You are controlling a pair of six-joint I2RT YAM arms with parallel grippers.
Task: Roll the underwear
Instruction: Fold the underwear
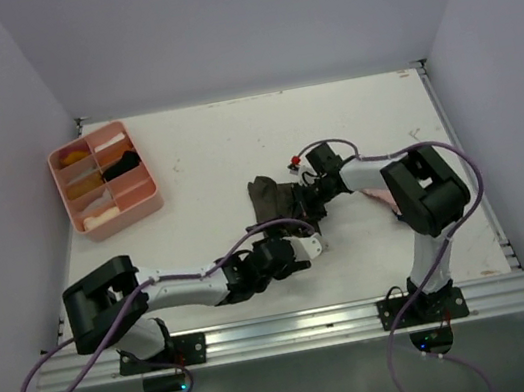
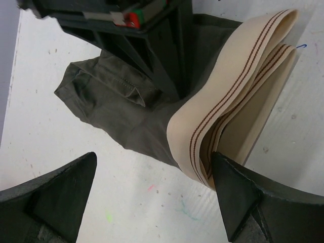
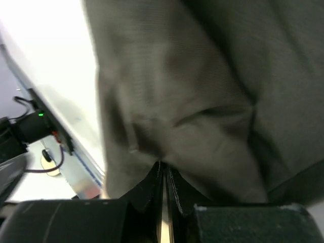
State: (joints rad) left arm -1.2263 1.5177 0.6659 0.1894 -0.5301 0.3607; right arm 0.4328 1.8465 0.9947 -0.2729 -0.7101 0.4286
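The dark olive-brown underwear (image 1: 270,195) lies crumpled mid-table, its cream waistband (image 2: 238,96) with thin brown stripes folded over at the near end. My right gripper (image 1: 309,198) reaches in from the right and is shut on a fold of the olive cloth (image 3: 177,91), which fills the right wrist view. My left gripper (image 1: 307,246) stands open just in front of the garment. Its right finger (image 2: 243,197) is close beside the waistband and bare table shows between the fingers. A pale pink underwear (image 1: 380,197) peeks out beside the right arm.
A pink plastic compartment tray (image 1: 153,191) with several small items stands at the back left. Grey walls close in the table on three sides, and a metal rail (image 1: 296,330) runs along the near edge.
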